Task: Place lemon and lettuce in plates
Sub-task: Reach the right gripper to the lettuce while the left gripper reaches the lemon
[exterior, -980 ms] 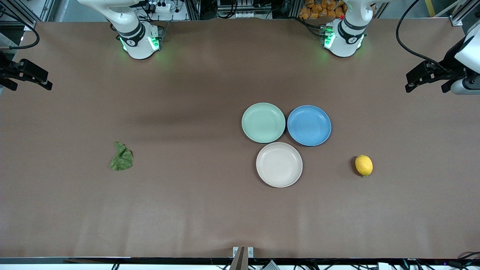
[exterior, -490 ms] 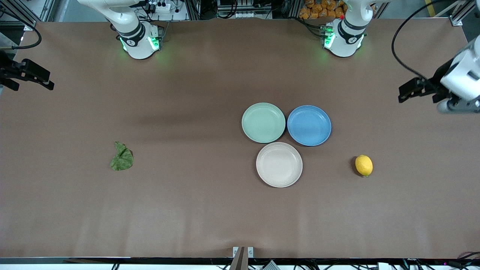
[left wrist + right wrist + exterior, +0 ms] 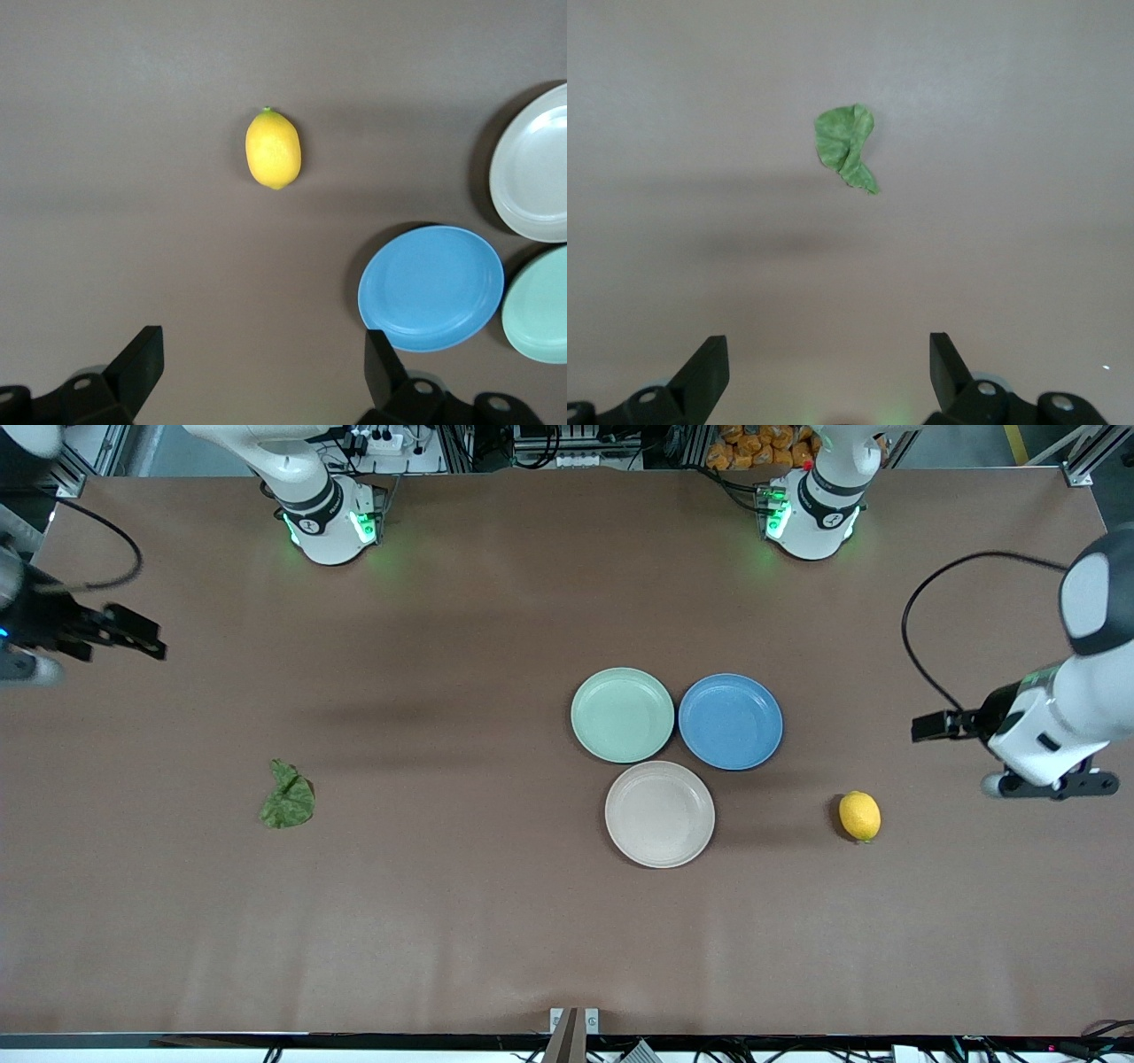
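Observation:
The yellow lemon [image 3: 859, 816] lies on the brown table toward the left arm's end, apart from the plates; it also shows in the left wrist view [image 3: 273, 149]. The dark green lettuce [image 3: 287, 797] lies toward the right arm's end and shows in the right wrist view [image 3: 846, 146]. The mint green plate [image 3: 623, 715] and the beige plate [image 3: 660, 814] sit empty mid-table. My left gripper [image 3: 926, 726] is open and empty over bare table beside the lemon [image 3: 263, 345]. My right gripper [image 3: 133, 638] is open and empty over the table's edge at the right arm's end [image 3: 828, 347].
An empty blue plate [image 3: 731, 721] touches the mint plate, on the side toward the left arm's end, and shows in the left wrist view [image 3: 431, 288]. The beige plate lies nearer the front camera than both. A black cable [image 3: 912, 638] loops off the left arm.
My left gripper has swung in over the table to a spot beside the lemon. My right gripper has moved a little inward over the table edge. Lemon, lettuce and plates have not moved.

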`<state>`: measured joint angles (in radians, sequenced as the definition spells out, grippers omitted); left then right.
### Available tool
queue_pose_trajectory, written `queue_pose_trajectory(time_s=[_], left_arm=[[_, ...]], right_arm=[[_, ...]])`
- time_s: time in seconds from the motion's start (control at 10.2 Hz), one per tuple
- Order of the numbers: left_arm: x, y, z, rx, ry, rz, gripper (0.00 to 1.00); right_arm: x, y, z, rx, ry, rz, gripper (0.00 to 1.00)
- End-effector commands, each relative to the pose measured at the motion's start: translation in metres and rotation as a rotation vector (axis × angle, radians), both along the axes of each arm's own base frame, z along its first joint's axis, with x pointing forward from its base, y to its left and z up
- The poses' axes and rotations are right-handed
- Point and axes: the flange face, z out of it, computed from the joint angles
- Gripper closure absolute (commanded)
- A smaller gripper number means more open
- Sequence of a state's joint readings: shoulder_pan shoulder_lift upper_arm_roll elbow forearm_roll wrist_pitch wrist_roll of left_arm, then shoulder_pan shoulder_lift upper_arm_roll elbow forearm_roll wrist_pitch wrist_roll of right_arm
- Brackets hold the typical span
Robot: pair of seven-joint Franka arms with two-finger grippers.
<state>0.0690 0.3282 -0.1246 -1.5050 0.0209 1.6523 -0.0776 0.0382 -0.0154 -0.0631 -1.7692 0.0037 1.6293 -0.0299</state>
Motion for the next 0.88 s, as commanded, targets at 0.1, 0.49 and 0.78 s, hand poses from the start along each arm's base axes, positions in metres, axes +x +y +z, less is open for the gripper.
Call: queue_pose_trajectory(time_s=[0.1, 0.49, 0.78], left_arm=[[0.026, 0.005, -0.053, 0.008, 0.015, -0.020, 0.00], [0.040, 0.004, -0.174, 0.025, 0.116, -0.032, 0.00], [0.051, -0.002, -0.211, 0.091, 0.055, -0.077, 0.00]], right_arm=[[0.015, 0.003, -0.156, 0.010, 0.067, -0.001, 0.00], [0.037, 0.008, -0.261, -0.003, 0.046, 0.002, 0.05], [0.056, -0.008, -0.310, -0.013, -0.046, -0.018, 0.06]])
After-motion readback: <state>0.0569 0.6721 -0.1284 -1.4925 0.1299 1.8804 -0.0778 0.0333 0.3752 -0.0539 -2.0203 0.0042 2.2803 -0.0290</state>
